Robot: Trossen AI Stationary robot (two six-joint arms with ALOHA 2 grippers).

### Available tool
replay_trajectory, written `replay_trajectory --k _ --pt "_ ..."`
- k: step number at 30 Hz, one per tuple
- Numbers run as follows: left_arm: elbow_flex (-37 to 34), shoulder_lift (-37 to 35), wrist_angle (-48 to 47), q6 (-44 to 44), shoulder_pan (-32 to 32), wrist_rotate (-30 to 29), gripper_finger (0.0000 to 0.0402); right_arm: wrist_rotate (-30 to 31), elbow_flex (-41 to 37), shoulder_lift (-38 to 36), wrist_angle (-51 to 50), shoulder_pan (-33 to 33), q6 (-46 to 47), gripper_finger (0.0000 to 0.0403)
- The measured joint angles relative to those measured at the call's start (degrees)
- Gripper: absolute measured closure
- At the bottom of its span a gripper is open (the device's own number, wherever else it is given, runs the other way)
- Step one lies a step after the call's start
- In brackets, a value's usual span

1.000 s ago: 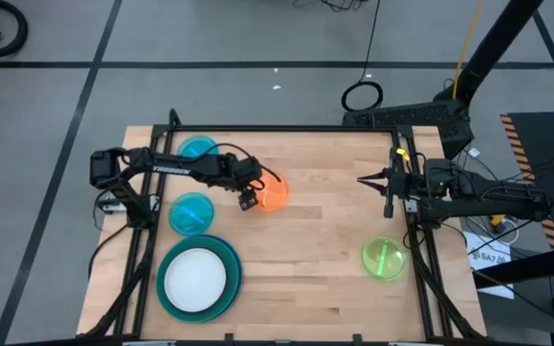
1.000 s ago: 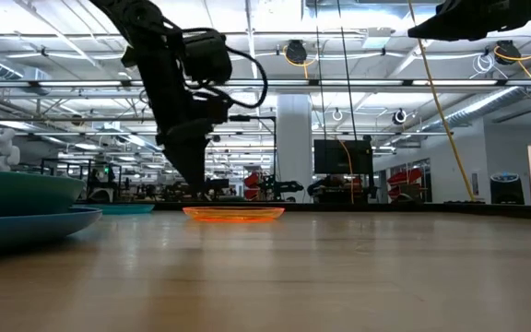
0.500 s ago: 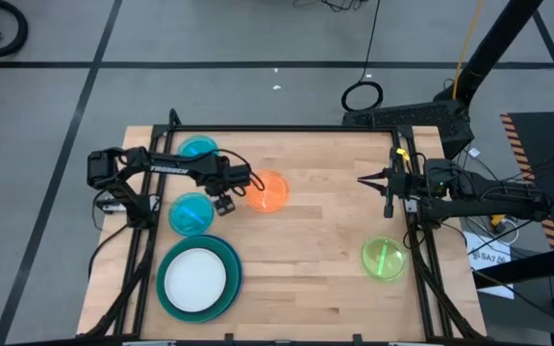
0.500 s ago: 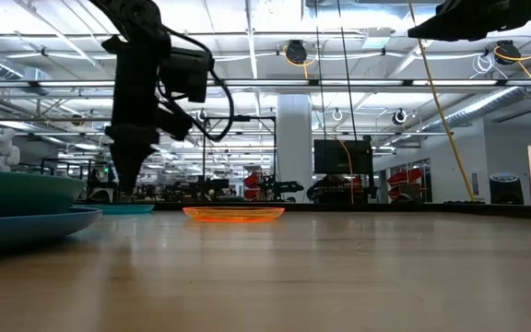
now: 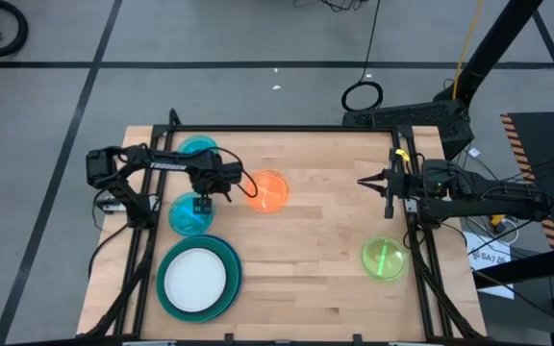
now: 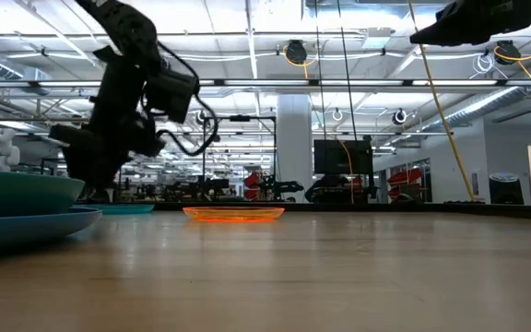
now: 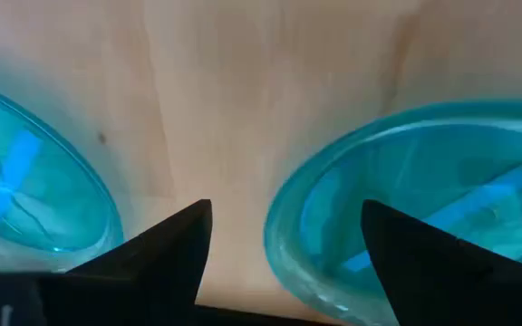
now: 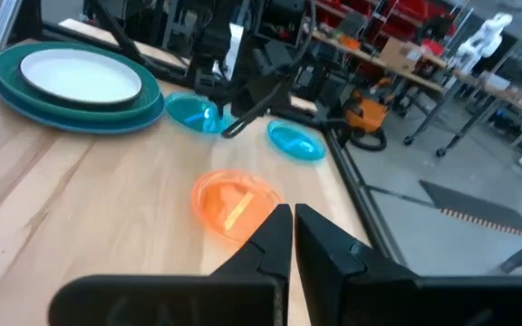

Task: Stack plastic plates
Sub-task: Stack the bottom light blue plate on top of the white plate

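Bench [image 5: 315, 231]: pale wooden planks with visible grain, framed by dark rails along the left and right sides.

Large stack [image 5: 198, 280]: at the front left of the bench, a round white plate [image 5: 195, 278] lies inside a teal plate [image 5: 229, 285], which sits on a blue one whose rim just shows; all are smooth, opaque plastic.

Near cyan plate [image 5: 187, 215]: small, round, translucent and glossy, with a raised rim, just behind the large stack and touching it.

Far cyan plate [image 5: 196, 147]: the same small translucent kind, at the back left of the bench, partly covered by the left arm.

Left gripper [image 5: 200, 204]: hovers over the near cyan plate's back edge, fingers [image 7: 152, 258] spread wide and holding nothing; in the left wrist view bare wood and the rim of one cyan plate lie between the fingers, and the other cyan plate [image 7: 25, 195] sits beside the left finger.

Orange plate [image 5: 270, 190]: small, round, translucent orange plastic, flat on the wood right of the left gripper and clear of it, near the bench's middle.

Right gripper [image 5: 362, 180]: held above the bench's right side, pointing towards the centre, fingers [image 8: 275, 237] pressed narrow together with nothing between them; well apart from every plate.

Lime green plate [image 5: 384, 259]: small, round, translucent, at the front right of the bench by the right rail.
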Motion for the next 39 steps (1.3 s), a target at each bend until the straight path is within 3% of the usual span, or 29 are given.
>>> replay_trajectory --k 8,25,39 --pt "-4.26 -0.03 0.65 3.61 0.73 1.53 0.0112 0.0 0.02 0.0 -0.97 0.0 2.5 0.0392" --pt "-4.56 -0.05 3.91 8.43 6.54 7.51 0.0113 0.0 0.02 0.0 -1.05 0.0 2.66 0.0392" --pt "-4.56 -0.05 4.31 11.52 8.47 8.76 0.0219 0.02 0.02 0.0 -1.05 0.0 2.49 0.0392"
